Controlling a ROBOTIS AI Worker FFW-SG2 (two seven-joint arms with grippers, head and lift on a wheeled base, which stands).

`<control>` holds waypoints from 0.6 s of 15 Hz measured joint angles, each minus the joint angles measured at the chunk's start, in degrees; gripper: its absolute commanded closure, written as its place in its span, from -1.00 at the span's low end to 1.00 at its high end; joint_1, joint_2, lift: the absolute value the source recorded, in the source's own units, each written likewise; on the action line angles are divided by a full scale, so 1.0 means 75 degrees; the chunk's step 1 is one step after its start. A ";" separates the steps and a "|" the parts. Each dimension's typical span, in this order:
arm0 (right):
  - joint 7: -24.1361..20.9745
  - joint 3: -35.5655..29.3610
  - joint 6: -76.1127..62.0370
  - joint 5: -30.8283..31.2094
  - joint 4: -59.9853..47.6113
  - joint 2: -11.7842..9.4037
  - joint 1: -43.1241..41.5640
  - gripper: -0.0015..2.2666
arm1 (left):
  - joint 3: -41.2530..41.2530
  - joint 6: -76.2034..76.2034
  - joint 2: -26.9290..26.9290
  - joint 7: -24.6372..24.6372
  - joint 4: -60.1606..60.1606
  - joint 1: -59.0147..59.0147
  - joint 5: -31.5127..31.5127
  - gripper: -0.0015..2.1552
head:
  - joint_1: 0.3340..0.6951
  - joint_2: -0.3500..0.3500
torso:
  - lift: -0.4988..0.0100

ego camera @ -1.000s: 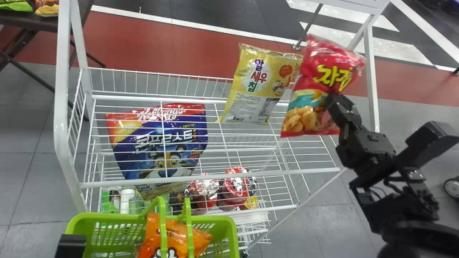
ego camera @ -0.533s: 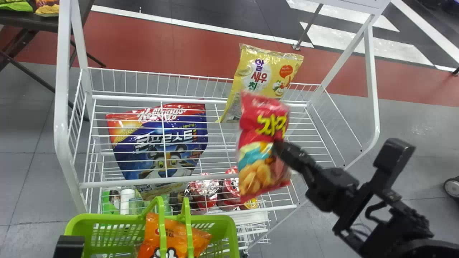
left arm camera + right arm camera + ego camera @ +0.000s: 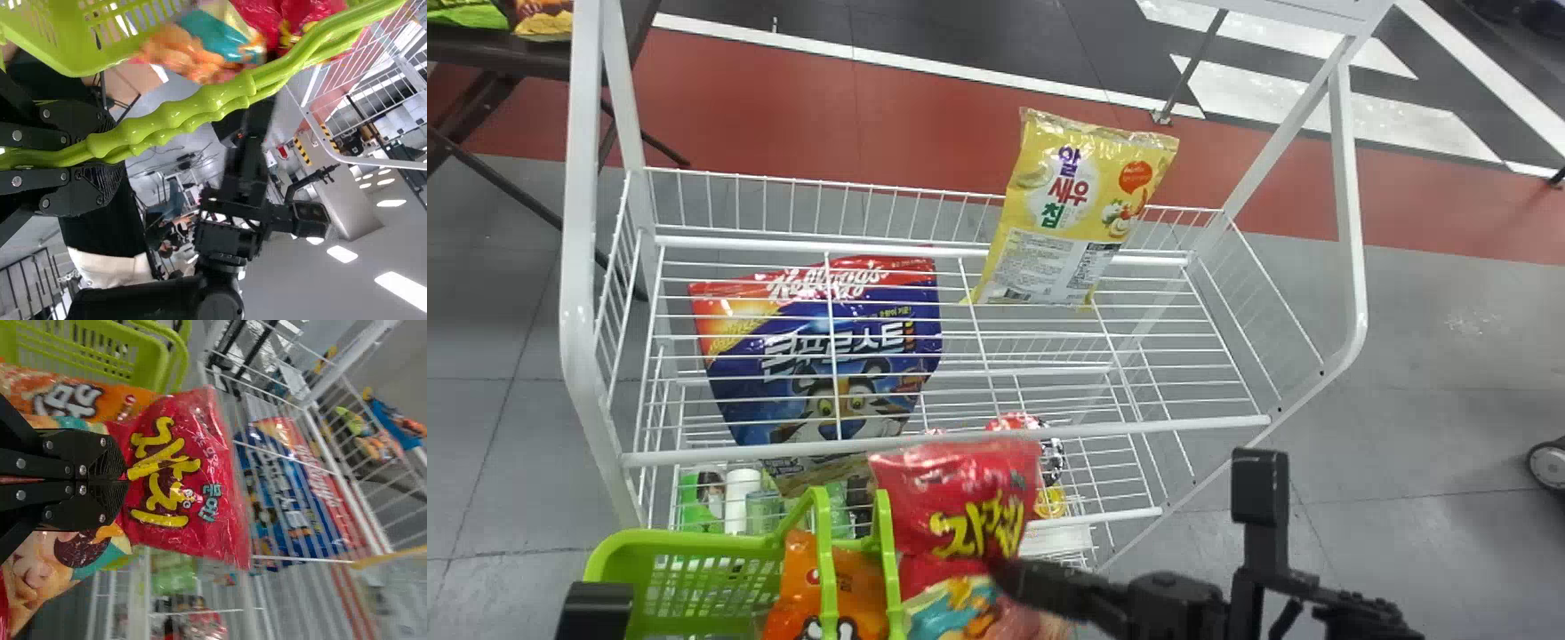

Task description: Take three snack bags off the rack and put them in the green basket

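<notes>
My right gripper (image 3: 1009, 573) is shut on the red snack bag (image 3: 960, 498), over the right part of the green basket (image 3: 685, 538). In the right wrist view the right gripper (image 3: 123, 479) pinches the red bag (image 3: 180, 473) by its middle. An orange snack bag (image 3: 845, 587) lies in the basket, beside the red one. My left gripper (image 3: 100, 157) is shut on the green basket handles (image 3: 180, 117). The yellow snack bag (image 3: 1072, 213) leans at the rack's back edge, and a blue cereal bag (image 3: 827, 356) lies on the rack's left part.
The white wire rack (image 3: 951, 444) stands behind the basket, its tall frame post (image 3: 583, 267) at the left. Cups (image 3: 1018, 422) and bottles (image 3: 743, 498) sit on its lower shelf. A dark table (image 3: 498, 53) with more bags stands at the far left.
The right gripper has carried the red bag from the rack's right side leftward and toward the robot, to the basket. The left arm and the basket have hardly moved.
</notes>
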 measured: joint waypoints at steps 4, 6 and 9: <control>0.0102 0.0232 0.1314 -0.0508 -0.0069 -0.0133 0.0187 0.98 | -0.0009 -0.0061 -0.0024 0.0014 0.0016 0.0002 0.0000 0.08 | 1.00 -1.00 | 0.88; 0.0018 0.0544 0.1345 -0.0392 -0.0033 -0.0206 0.0271 0.98 | -0.0013 -0.0117 -0.0026 -0.0005 0.0023 0.0017 0.0000 0.08 | 1.00 -1.00 | 0.88; -0.0380 0.0941 0.0296 0.0220 0.0231 -0.0306 0.0311 0.97 | -0.0007 -0.0153 -0.0026 -0.0030 0.0023 0.0033 0.0000 0.08 | 1.00 -1.00 | 0.88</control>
